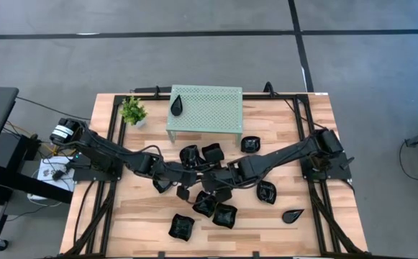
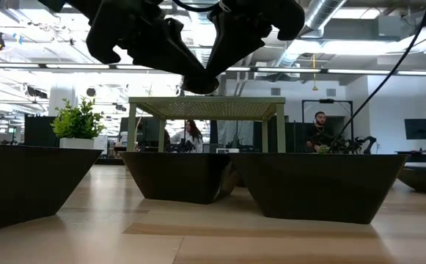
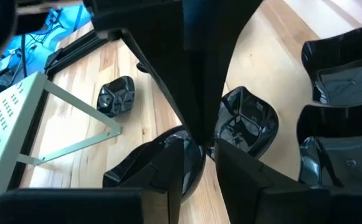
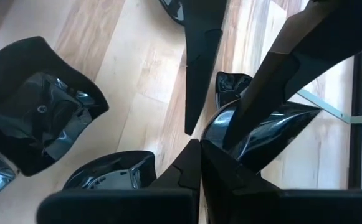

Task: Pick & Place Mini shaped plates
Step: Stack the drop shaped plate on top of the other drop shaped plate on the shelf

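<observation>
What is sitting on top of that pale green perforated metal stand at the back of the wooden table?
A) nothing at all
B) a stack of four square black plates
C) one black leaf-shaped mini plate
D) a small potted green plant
C: the high view shows a single black leaf-shaped mini plate lying on the left end of the pale green perforated metal stand, while the small potted green plant stands on the table beside it.

Two dark fingers (image 4: 196, 168) meet at a point over the pale wooden surface (image 4: 137, 74). Between their tips, a glossy black plate (image 4: 274, 127) is held off the wood by its edge, and another dark finger (image 4: 261, 93) reaches over it. A square black plate (image 4: 40, 99) lies well apart, and another rounded plate (image 4: 109, 171) sits close by.
</observation>
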`<state>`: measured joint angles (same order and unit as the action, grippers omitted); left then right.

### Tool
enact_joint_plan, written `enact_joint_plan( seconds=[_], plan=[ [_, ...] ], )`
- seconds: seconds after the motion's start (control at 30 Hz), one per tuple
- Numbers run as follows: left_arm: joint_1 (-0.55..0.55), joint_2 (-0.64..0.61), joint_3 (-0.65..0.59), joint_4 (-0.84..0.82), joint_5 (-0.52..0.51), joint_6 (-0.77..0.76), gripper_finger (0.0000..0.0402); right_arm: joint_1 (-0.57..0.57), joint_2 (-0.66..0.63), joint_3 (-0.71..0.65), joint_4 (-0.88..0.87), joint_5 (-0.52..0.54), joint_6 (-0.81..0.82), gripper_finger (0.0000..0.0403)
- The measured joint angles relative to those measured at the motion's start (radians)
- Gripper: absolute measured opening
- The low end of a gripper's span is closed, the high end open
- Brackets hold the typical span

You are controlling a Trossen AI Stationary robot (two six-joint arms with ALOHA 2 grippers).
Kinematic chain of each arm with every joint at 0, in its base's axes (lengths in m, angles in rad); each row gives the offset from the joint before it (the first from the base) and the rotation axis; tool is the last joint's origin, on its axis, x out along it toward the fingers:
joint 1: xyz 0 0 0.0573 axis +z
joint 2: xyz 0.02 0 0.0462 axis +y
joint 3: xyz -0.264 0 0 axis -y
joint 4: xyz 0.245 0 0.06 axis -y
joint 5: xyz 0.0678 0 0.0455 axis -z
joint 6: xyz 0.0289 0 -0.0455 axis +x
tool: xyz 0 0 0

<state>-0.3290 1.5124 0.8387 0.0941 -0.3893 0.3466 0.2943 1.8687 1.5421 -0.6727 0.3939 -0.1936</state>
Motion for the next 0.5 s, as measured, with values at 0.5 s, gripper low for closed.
enact_joint_plan(
  seconds=[0.5],
  plan=[
    [0.003,0.0,0.0,-0.014,0.002,0.014,0.0046,-0.003,0.0,0.0,0.0,0.0,-0.006,0.0001]
  ],
)
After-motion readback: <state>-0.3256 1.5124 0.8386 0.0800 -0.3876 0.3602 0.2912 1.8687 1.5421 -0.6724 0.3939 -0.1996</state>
